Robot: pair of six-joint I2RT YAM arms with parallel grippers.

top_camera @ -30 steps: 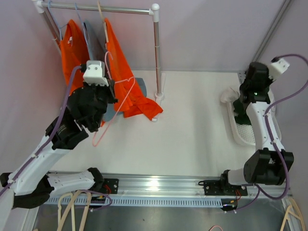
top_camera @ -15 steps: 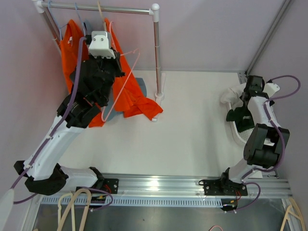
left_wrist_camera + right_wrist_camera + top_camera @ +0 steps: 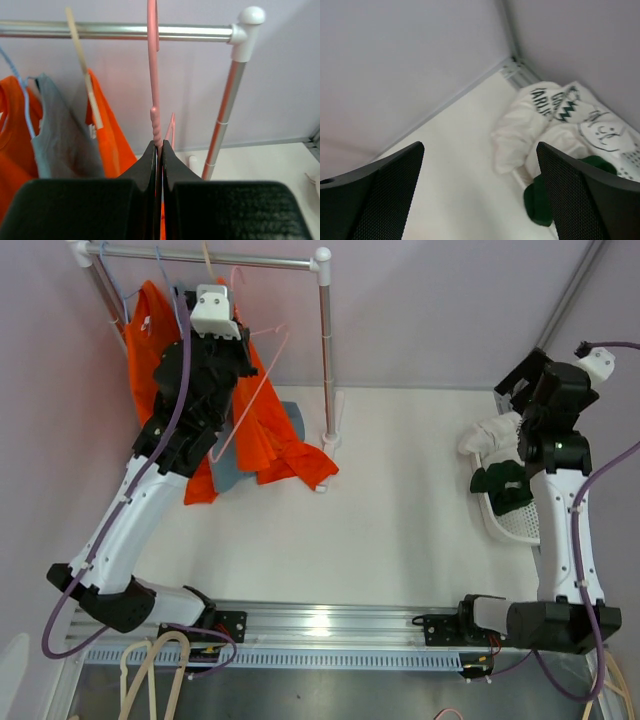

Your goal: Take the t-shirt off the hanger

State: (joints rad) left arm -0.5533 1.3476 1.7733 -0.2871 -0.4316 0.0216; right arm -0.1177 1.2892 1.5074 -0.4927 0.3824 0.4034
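Two arms: the left one reaches up to the clothes rack (image 3: 210,257) in the far left corner of the table (image 3: 400,500); the right one stands tall at the right edge.
Left gripper (image 3: 159,147): fingers pressed together on the stem of the pink hanger (image 3: 152,75), just below its ribbed neck.
Pink hanger: bare, held upright, with its top crossing the rail between the wooden hanger (image 3: 82,75) and the right post (image 3: 225,110). Whether the hook rests on the rail cannot be told.
Right gripper (image 3: 480,150): fingers spread wide with nothing between them, raised over the far end of the basket (image 3: 515,525).
White t-shirt (image 3: 545,125): crumpled, with green lettering showing. It lies at the far end of the basket near the table's far right corner, partly spilling over the rim onto the table, apart from both grippers.
Green cloth (image 3: 500,485): in the basket, touching the near side of the white t-shirt.
Basket: white and perforated, set along the right edge of the table.
Rack contents: at the left, two blue hangers, one with an orange shirt (image 3: 12,130) and the next with a grey top (image 3: 60,135); next, the wooden hanger with a second orange shirt (image 3: 280,440).
Second orange shirt: its lower part trails onto the table beside the foot of the right post.
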